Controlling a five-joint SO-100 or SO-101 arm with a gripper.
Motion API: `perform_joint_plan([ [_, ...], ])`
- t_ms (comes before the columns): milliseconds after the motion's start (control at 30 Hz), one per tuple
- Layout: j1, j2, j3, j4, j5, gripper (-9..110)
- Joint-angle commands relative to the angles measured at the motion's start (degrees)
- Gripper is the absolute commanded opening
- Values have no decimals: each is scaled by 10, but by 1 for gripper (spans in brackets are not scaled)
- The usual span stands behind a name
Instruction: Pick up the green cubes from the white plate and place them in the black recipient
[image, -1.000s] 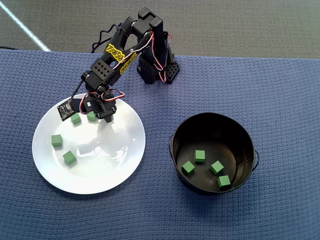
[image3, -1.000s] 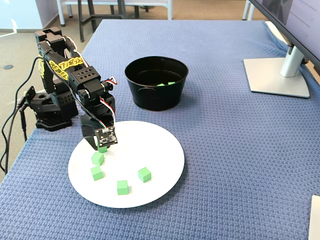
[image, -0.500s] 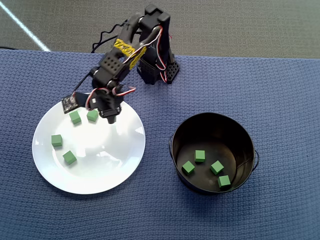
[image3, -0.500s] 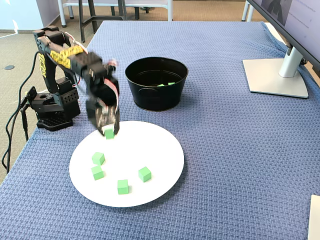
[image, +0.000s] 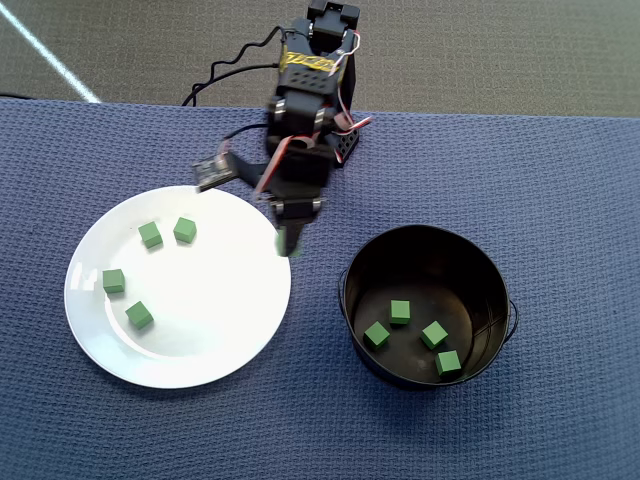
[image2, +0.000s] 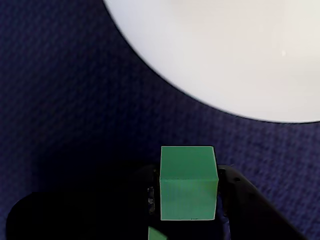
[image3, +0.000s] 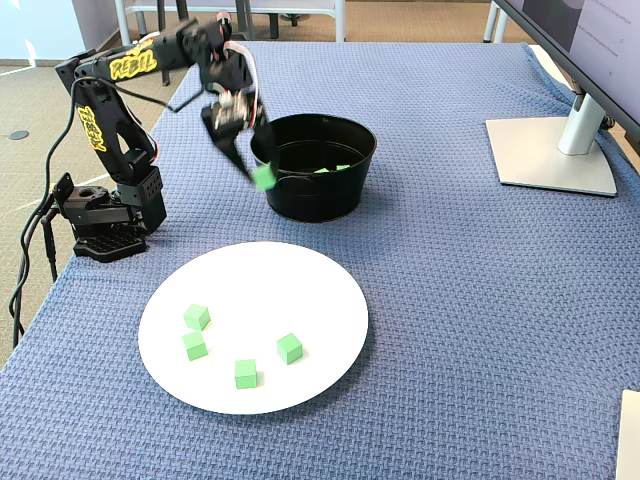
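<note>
My gripper (image: 290, 243) is shut on one green cube (image2: 188, 182) and holds it in the air between the white plate (image: 215, 305) and the black recipient (image: 345, 290). In the fixed view the held cube (image3: 263, 178) hangs just left of the recipient's wall (image3: 310, 200). Several green cubes (image: 139, 315) lie on the left half of the plate, and several more (image: 399, 312) lie on the recipient's floor. The wrist view shows the plate's rim (image2: 240, 50) above the cube, over blue cloth.
The arm's base (image3: 105, 215) with its cables stands at the table's left edge in the fixed view. A monitor stand (image3: 555, 150) sits at the far right. A blue woven cloth (image3: 450, 320) covers the table.
The gripper has risen off the plate with a cube and swung right toward the recipient. The other cubes on the plate have not moved.
</note>
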Motion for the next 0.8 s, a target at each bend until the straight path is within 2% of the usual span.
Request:
perform_joint_plan([
  [0, -79, 20, -68, -31, 80, 0],
  [267, -240, -139, -151, -96, 165, 0],
  [467, -297, -245, -203, -121, 187, 0],
  [600, -310, -256, -200, -125, 188, 0],
  [633, -309, -255, -199, -125, 184, 8],
  [700, -308, -249, -192, -123, 168, 36],
  [767, -303, -233, -175, -130, 159, 35],
])
